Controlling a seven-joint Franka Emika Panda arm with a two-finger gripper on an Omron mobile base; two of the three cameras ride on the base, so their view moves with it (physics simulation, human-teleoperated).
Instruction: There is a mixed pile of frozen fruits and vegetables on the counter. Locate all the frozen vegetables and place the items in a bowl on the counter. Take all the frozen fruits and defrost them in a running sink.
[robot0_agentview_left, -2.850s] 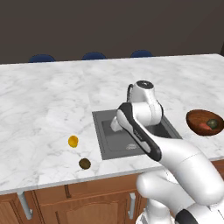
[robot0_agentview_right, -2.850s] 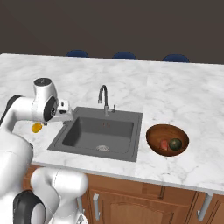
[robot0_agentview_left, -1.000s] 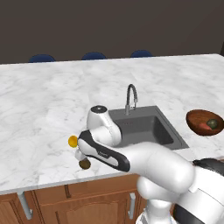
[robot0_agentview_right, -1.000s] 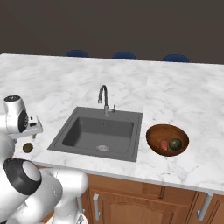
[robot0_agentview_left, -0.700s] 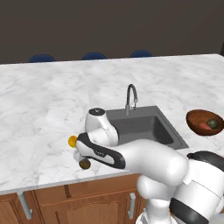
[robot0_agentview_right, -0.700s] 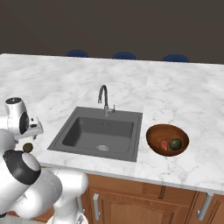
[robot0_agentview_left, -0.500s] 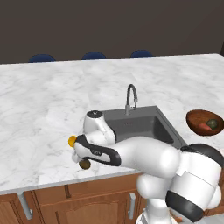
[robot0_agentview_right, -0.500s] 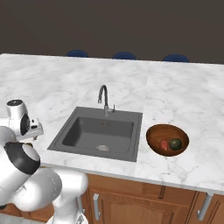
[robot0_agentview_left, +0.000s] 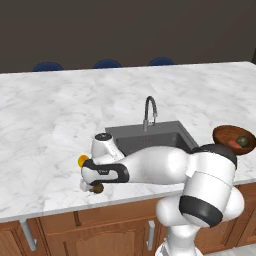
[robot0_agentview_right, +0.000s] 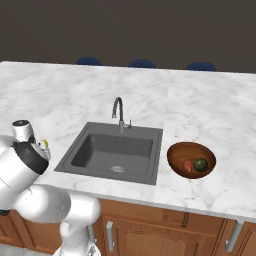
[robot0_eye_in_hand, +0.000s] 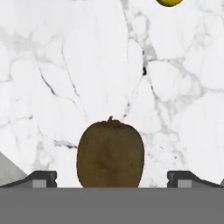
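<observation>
Arm swung left from the sink (robot0_agentview_right: 114, 152), hand (robot0_eye_in_hand: 111, 178) open, straddling olive-brown fruit (robot0_eye_in_hand: 110, 154), yellow-orange fruit (robot0_eye_in_hand: 169, 2) beyond

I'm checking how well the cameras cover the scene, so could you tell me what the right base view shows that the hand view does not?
The right base view alone has the sink, the faucet and the bowl, which holds a red-orange piece and a green ball. The hand view alone has the brown ball lying between the open gripper's fingertips. Both show the marble counter and the yellow ball.
</observation>
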